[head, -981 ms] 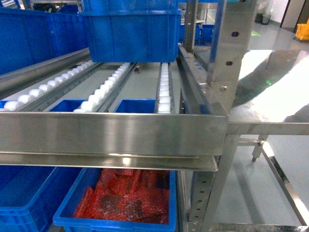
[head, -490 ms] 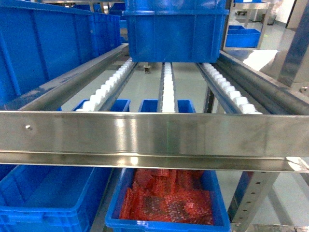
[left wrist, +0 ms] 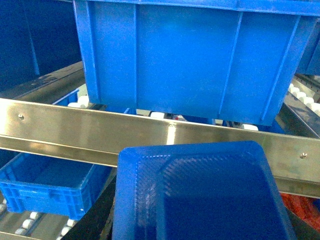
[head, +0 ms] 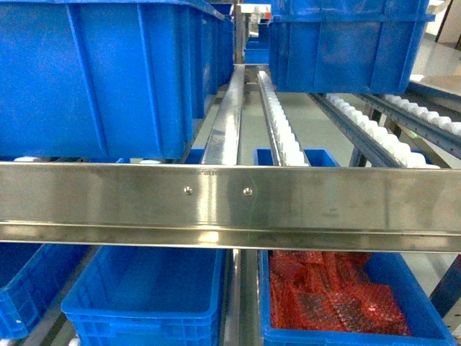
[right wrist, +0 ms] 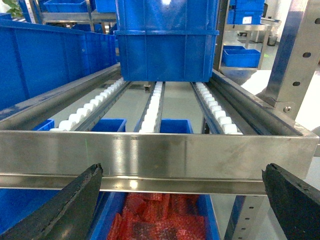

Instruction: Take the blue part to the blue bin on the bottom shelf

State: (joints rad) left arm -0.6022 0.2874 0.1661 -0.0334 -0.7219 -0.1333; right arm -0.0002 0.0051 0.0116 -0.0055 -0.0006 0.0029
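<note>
The left gripper holds the blue part (left wrist: 200, 195), which fills the lower left wrist view; its fingers are hidden. Below and left of it sits the blue bin (left wrist: 45, 187) on the bottom shelf (left wrist: 30, 227). The right gripper (right wrist: 182, 200) stands wide open, holding nothing, facing the steel rail (right wrist: 150, 152).

Crate of red bubble-wrap packets (head: 338, 303) (lower level), steel front rail (head: 230, 205), white rollers (right wrist: 90, 107)

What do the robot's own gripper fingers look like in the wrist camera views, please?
In the right wrist view, the right gripper shows two black, wedge-shaped fingers with a rough, grainy surface. No cables or markings are visible. In the left wrist view only dark slivers show; the head view shows no arms.
</note>
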